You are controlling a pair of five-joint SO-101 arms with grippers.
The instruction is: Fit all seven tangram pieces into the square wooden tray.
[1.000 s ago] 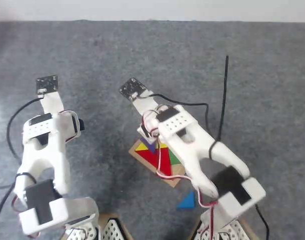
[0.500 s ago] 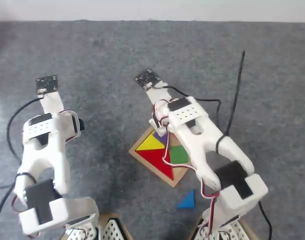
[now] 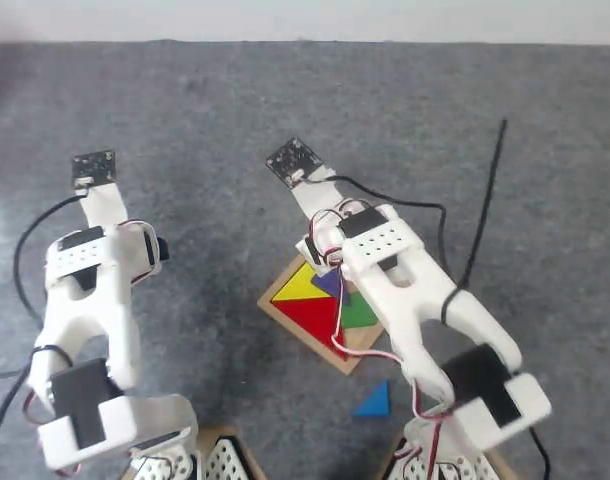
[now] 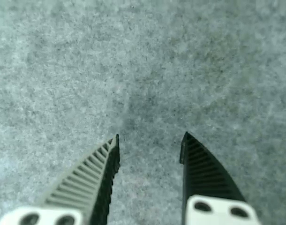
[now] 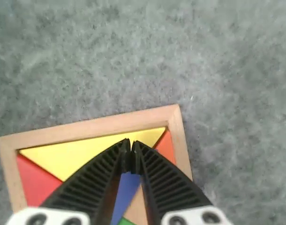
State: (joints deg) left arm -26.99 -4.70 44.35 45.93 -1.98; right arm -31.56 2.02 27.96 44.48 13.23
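The square wooden tray (image 3: pixel 273 304) lies at the table's middle, partly under my right arm (image 3: pixel 385 265). It holds a yellow triangle (image 3: pixel 299 285), a red piece (image 3: pixel 310 318), a green piece (image 3: pixel 360 312) and a purple-blue piece (image 3: pixel 329 282). A blue triangle (image 3: pixel 373 400) lies loose on the carpet, nearer the arm bases than the tray. My right gripper (image 5: pixel 130 146) is shut with nothing seen in it, just above the yellow triangle (image 5: pixel 82 152) near a corner of the tray (image 5: pixel 86 129). My left gripper (image 4: pixel 151 139) stands open over bare carpet.
Grey carpet covers the whole table. My left arm (image 3: pixel 90 270) stands well left of the tray. A black cable (image 3: pixel 485 215) runs from the right arm toward the back right. Both arm bases sit at the front edge.
My right arm has swung right and a little toward the back, uncovering more of the tray and its pieces. The left arm has not moved.
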